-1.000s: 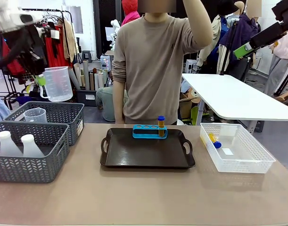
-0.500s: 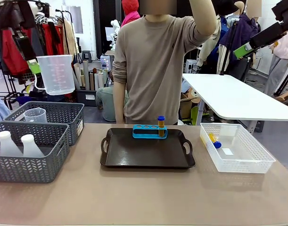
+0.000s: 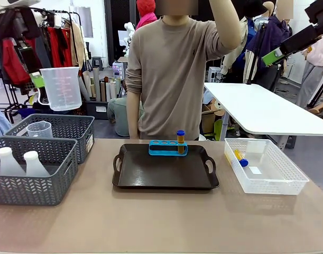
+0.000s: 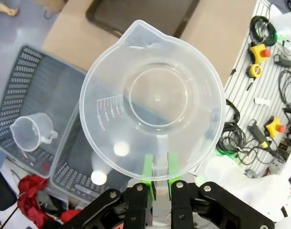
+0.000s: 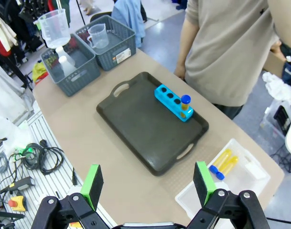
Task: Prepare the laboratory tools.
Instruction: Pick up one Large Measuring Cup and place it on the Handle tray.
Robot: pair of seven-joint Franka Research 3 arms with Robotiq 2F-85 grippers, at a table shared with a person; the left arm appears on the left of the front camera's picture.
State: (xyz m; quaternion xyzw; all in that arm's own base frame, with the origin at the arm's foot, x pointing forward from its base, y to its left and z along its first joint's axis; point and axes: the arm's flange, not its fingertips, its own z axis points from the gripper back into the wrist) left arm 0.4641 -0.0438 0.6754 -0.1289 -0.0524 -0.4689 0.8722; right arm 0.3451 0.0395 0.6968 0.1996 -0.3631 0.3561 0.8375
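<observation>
1. The left gripper (image 4: 158, 168) is clamped tight on the handle of the clear measuring beaker (image 4: 152, 100), with a green pad pressing on each side of the handle.
2. The measuring beaker (image 3: 61, 87) hangs upright and empty in the air, above the two grey mesh baskets at the robot's left end of the table, and touches nothing but the pads.
3. The right gripper (image 5: 147, 183) is high over the table with its fingers spread wide and nothing between them.
4. The blue rack (image 3: 167, 148) sits at the far edge of the black tray (image 3: 166, 172). One amber tube (image 3: 181, 142) stands upright in the rack's end hole on the robot's right.
5. Two more amber tubes (image 5: 225, 162) lie side by side in the white basket (image 3: 251, 186), just right of the tray.
6. Two white conical flasks (image 3: 8, 161) stand in the nearer grey basket (image 3: 34, 190), and a smaller beaker (image 3: 39, 128) sits in the farther grey basket (image 3: 79, 143).
7. A person (image 3: 172, 69) stands at the far side behind the tray, with one arm raised.
</observation>
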